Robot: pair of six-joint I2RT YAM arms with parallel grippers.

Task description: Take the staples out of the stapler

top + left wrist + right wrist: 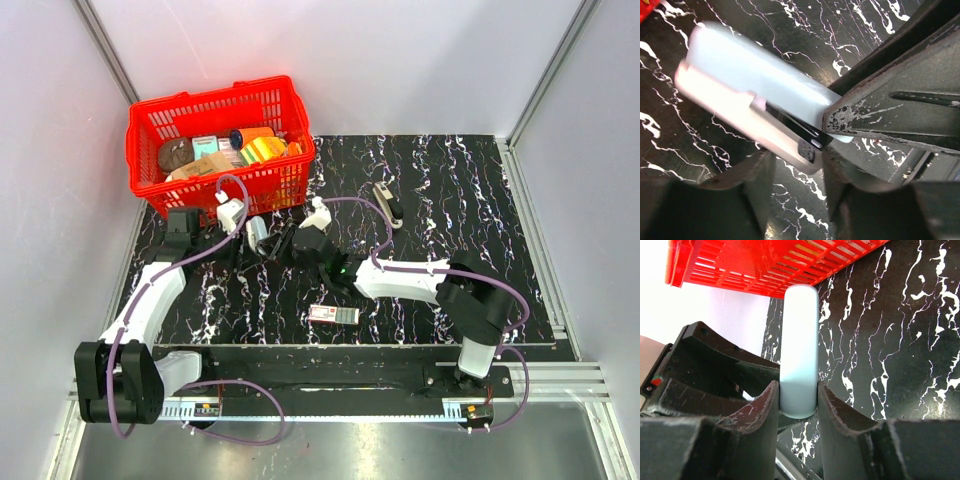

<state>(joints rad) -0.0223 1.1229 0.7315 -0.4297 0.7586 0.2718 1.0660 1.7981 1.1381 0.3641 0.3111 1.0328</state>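
Right jaws clamp stapler (799, 355); left jaws flank its end, grip unclear; basket (765, 262) near.

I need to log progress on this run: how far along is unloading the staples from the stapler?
Done: the right claw is clamped on the small pale blue-and-white stapler. In hand: the left claw flanks its slotted end; whether it grips is unclear. Left: no silver staple strip shows outside the stapler, so drawing it out is not yet done.
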